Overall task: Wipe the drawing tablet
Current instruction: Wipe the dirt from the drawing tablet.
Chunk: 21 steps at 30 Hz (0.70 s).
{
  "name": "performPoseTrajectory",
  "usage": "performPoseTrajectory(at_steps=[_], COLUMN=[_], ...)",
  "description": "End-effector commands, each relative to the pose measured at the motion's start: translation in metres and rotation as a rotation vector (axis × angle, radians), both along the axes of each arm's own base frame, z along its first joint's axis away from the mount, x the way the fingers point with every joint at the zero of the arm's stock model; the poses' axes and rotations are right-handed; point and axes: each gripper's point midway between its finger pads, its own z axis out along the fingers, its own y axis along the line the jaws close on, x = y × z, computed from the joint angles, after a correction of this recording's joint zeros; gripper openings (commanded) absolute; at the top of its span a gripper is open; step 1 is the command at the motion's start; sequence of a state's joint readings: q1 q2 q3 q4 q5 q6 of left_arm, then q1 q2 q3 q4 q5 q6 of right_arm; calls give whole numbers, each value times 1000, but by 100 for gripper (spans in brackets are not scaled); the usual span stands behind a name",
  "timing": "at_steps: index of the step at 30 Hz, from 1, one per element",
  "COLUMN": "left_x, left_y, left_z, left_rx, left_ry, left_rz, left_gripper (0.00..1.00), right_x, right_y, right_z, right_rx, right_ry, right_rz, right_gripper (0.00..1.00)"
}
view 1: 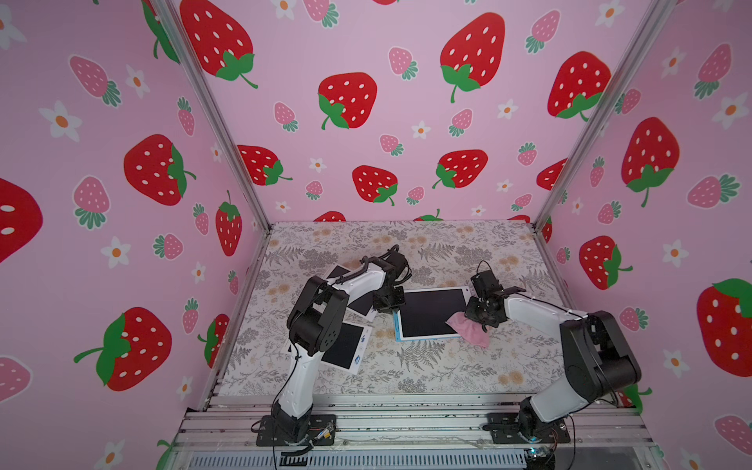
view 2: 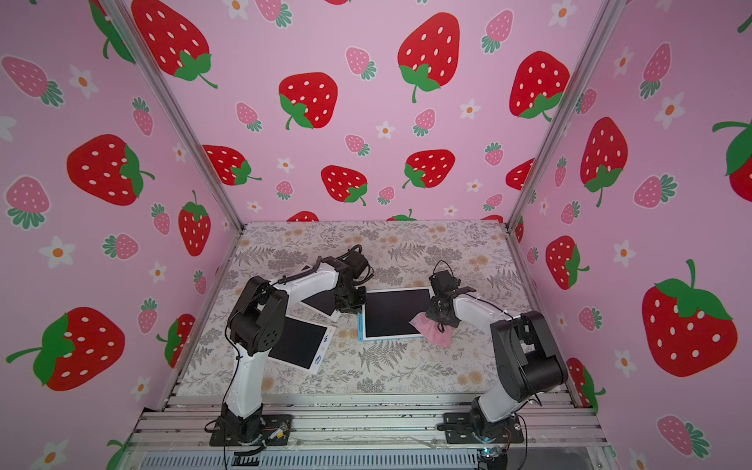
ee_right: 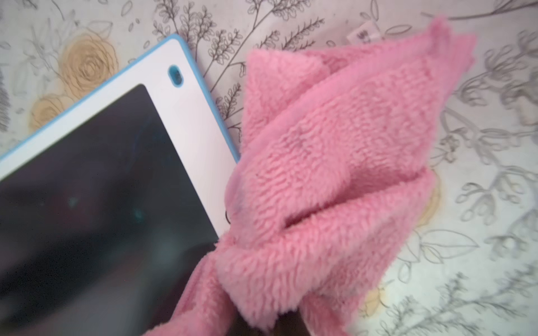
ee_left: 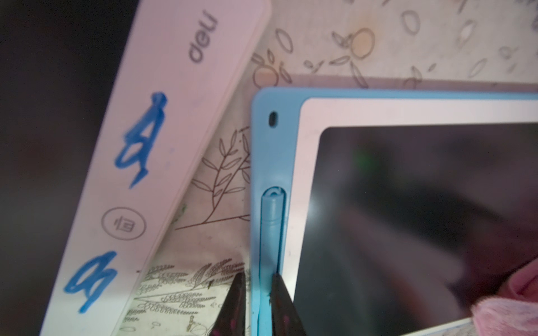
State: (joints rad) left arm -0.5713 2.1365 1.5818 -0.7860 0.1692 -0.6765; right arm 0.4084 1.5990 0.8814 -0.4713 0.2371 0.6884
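Blue-edged, with a white bezel and a dark blank screen, the rectangular drawing tablet (view 1: 432, 313) lies flat on the floral-printed tablecloth (view 1: 447, 366), right of centre in both top views; a fluffy pink cleaning cloth (view 1: 470, 330) lies bunched over its lower right corner and spills onto the tablecloth; the right gripper (view 1: 480, 319) is pressed together on a gathered fold of this cloth, seen at the bottom of the right wrist view (ee_right: 320, 174); the left gripper (ee_left: 258, 302) is pinching the tablet's left rim, one dark finger (ee_left: 235, 305) outside the blue edge and the other on the bezel side, beside a blue stylus (ee_left: 272, 232) clipped into the rim; two more white-framed dark-screened tablets (view 1: 346, 344) (view 1: 360, 303) lie left of centre, partly under the left arm, and the nearer one carries blue marker scribbles (ee_left: 139, 139) on its bezel
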Motion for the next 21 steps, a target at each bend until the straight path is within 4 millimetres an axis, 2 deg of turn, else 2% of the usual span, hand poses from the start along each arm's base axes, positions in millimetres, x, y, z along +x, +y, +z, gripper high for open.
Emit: performPoseTrajectory(at_steps=[1,3,6,7,9,13,14,16,19,21], left_x=[-24,-24,-24,-24,-25,-25,-24,-24,-24,-25], left_y=[54,54,54,53,53,53,53,53,52,52], left_z=[-55,-54,-54,-54,-55,-56,-56,-55,-55,-56], left_rx=[248,248,246,246,244,244,243,243,242,241], left_ry=[131,131,131,130,130,133,131,130,130,132], left_rz=[25,24,25,24,26,25,26,23,22,24], left_gripper=[17,17,17,17,17,17,17,17,17,17], right_x=[-15,-18,-27,-28,-26,-24,-25,-27,-32,-30], right_y=[23,8,-26,-30,-23,22,24,10,-26,-28], right_z=[-5,-8,-12,-10,-5,0,-1,-4,-9,-5], right_rx=[-29,-45,-17,-18,-9,-26,-30,-47,-19,-18], right_ry=[83,102,128,125,111,114,124,136,163,150], right_rz=[81,38,-55,-54,-15,102,104,66,-31,-17], right_gripper=[0,0,0,0,0,0,0,0,0,0])
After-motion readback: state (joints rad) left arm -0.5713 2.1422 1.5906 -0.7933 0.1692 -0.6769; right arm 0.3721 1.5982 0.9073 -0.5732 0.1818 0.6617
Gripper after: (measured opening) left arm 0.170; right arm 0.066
